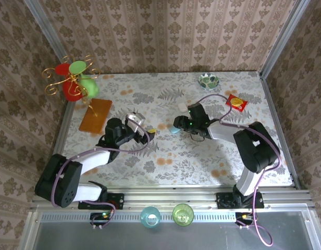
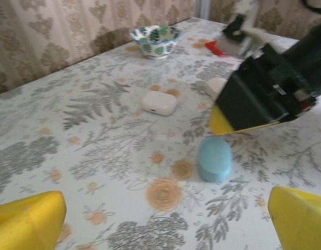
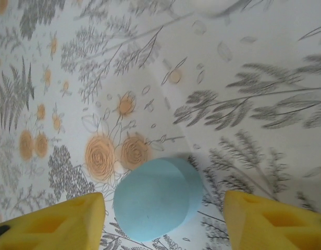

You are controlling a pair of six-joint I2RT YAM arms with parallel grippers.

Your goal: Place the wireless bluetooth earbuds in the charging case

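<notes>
The charging case, a smooth light blue pebble, lies closed on the flowered tablecloth. My right gripper hangs right over it, open, one yellow finger on each side and a small gap to the case on both. In the top view the case shows just under the right gripper. My left gripper is open wide and empty, a little short of the case; in the top view the left gripper sits to the case's left. The earbuds are out of view.
Two white oval pebbles lie beyond the case. A patterned bowl and a red packet sit at the back right. A brown board and a wire ornament stand are back left. Two cups stand by the near rail.
</notes>
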